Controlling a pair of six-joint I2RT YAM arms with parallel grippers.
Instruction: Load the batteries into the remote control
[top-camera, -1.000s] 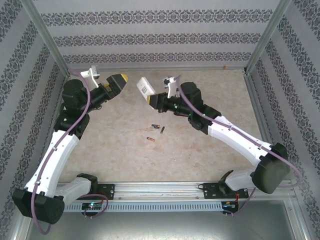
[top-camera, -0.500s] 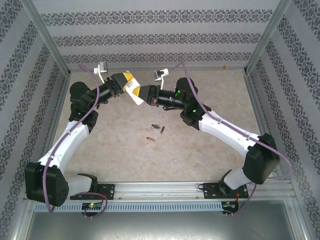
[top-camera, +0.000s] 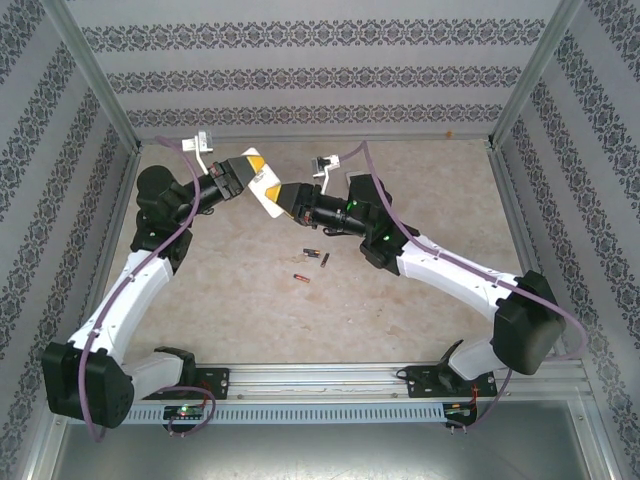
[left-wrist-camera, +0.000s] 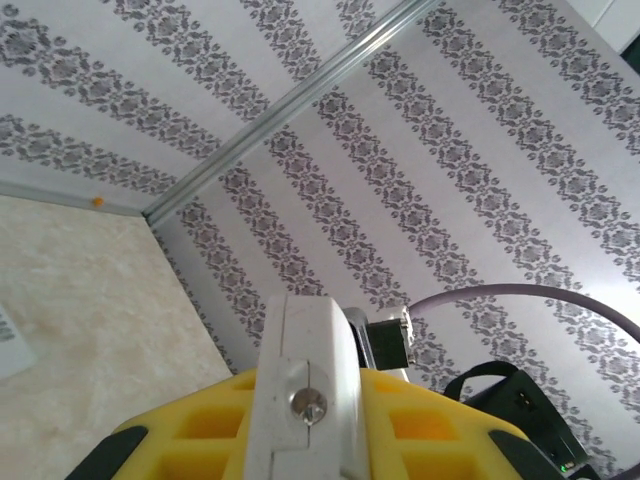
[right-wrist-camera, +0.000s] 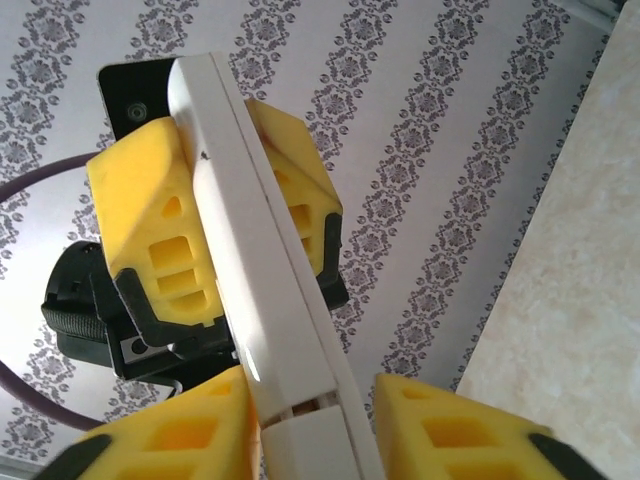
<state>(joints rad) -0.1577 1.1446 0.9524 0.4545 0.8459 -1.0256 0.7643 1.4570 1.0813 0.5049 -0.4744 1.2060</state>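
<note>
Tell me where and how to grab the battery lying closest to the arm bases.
Grip the nearest battery across the middle of its barrel, straight down from above. It lies flat on the table, long axis roughly left to right, so close on it from near and far sides. Only the left claw is holding the remote control.

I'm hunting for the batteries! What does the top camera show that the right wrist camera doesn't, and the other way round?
Top camera: the batteries lying loose on the table, and both long arms. Right wrist camera: a close look at the yellow fingers of the left gripper squeezing the white remote control from both sides. Both: that remote held up off the table between the left gripper and the right gripper.
</note>
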